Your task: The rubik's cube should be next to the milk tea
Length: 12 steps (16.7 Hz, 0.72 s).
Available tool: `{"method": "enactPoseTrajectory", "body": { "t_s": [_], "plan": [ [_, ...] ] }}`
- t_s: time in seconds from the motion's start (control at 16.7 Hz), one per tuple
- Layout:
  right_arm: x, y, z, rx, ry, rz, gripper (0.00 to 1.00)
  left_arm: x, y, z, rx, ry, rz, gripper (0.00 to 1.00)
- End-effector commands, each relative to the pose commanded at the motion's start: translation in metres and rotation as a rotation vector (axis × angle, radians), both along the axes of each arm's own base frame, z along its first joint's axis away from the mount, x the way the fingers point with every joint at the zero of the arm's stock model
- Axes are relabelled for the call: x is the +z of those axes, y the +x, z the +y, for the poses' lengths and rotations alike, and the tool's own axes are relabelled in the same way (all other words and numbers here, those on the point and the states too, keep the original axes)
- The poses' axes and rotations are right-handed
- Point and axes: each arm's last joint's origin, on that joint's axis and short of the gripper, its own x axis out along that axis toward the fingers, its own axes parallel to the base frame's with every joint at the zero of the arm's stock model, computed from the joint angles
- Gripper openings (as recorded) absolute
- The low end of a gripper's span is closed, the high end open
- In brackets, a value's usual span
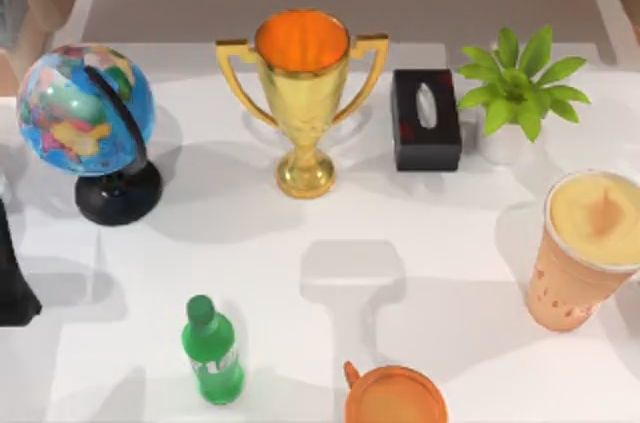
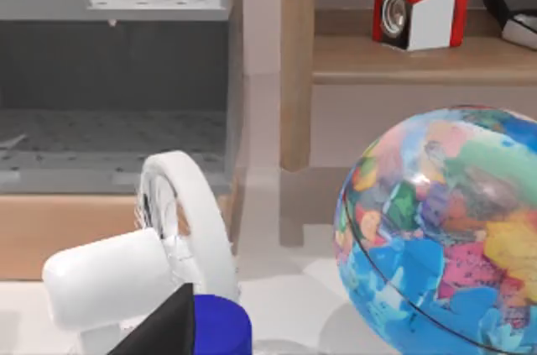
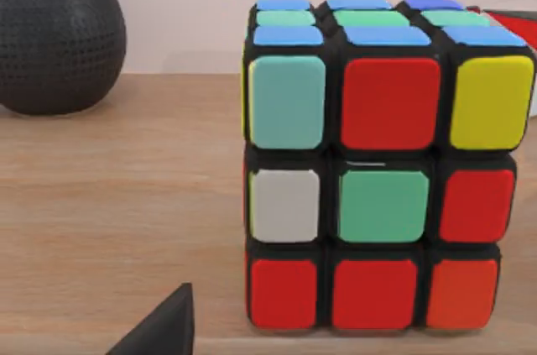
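Observation:
The rubik's cube (image 3: 377,170) stands upright on a wooden shelf (image 3: 117,204), close in front of my right wrist camera. Its near face is mostly red squares, with green, white and yellow ones, and its top is blue. A dark corner of my right gripper (image 3: 159,334) shows low in that view, apart from the cube. The milk tea (image 1: 590,243), a tall pale-orange cup with a creamy top, stands at the right edge of the table. My left arm (image 1: 15,283) is parked at the table's left edge.
On the table are a globe (image 1: 85,108), a gold trophy (image 1: 303,93), a black tissue box (image 1: 426,118), a potted plant (image 1: 515,93), a green bottle (image 1: 212,351) and an orange mug (image 1: 395,395). A black round speaker (image 3: 59,36) sits on the shelf beside the cube.

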Motion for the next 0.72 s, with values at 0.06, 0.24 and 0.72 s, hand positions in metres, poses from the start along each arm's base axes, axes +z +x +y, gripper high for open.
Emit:
{"method": "enactPoseTrajectory", "body": {
  "t_s": [0.06, 0.24, 0.72],
  "plan": [
    [-0.001, 0.003, 0.003, 0.0, 0.0, 0.0, 1.0, 0.0, 0.0, 0.0, 0.0, 0.0, 0.0, 1.0],
    [-0.001, 0.004, 0.004, 0.0, 0.0, 0.0, 1.0, 0.0, 0.0, 0.0, 0.0, 0.0, 0.0, 1.0],
    [-0.001, 0.03, 0.01, 0.001, 0.0, 0.0, 1.0, 0.0, 0.0, 0.0, 0.0, 0.0, 0.0, 1.0]
  ]
}}
